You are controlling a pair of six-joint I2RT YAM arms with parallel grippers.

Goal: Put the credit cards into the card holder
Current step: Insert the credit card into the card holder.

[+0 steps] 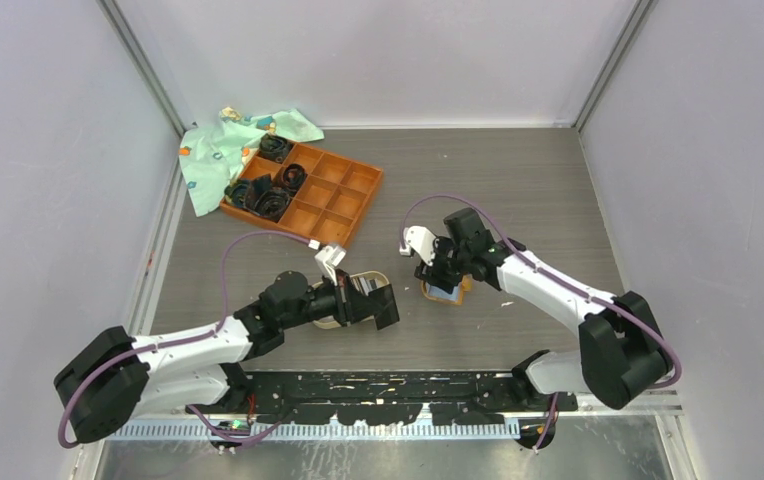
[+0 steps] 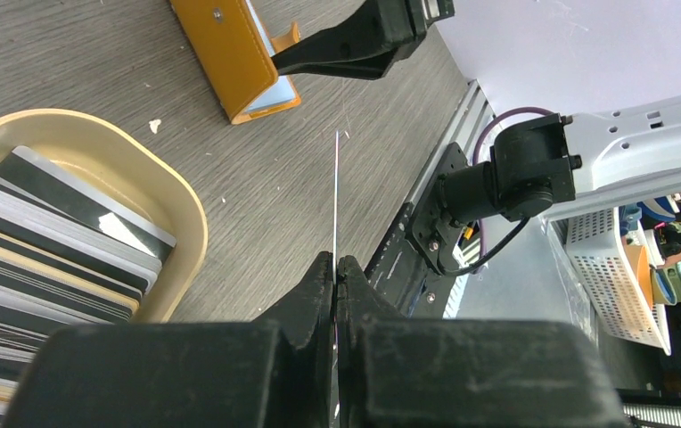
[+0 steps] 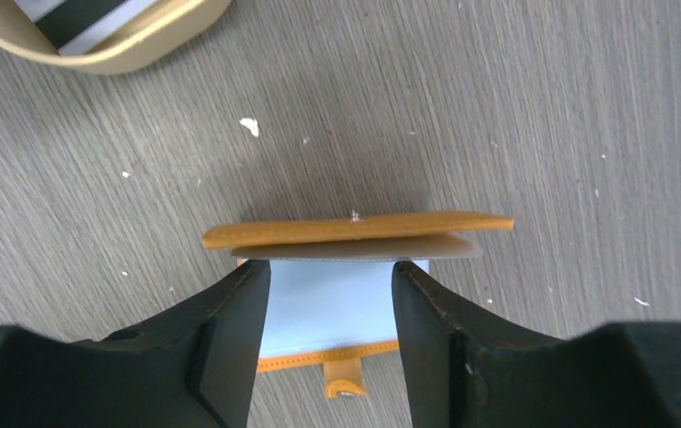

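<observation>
The card holder (image 1: 447, 292) is an orange wallet lying open on the table, its flap raised. In the right wrist view its flap edge (image 3: 355, 229) stands above a pale blue-grey inner panel. My right gripper (image 3: 332, 276) is open, its fingers spread over that panel; it also shows in the top view (image 1: 442, 272). My left gripper (image 2: 337, 260) is shut on one thin credit card (image 2: 335, 196), seen edge-on and pointing toward the card holder (image 2: 234, 58). Several more striped cards (image 2: 43, 250) lie stacked in the oval dish.
The tan-rimmed oval dish (image 1: 369, 277) sits under my left gripper (image 1: 383, 307); it also shows in the left wrist view (image 2: 185, 214). An orange-brown compartment tray (image 1: 338, 195) with black coiled items and a green patterned cloth (image 1: 223, 145) lie at the back left. Walls enclose three sides.
</observation>
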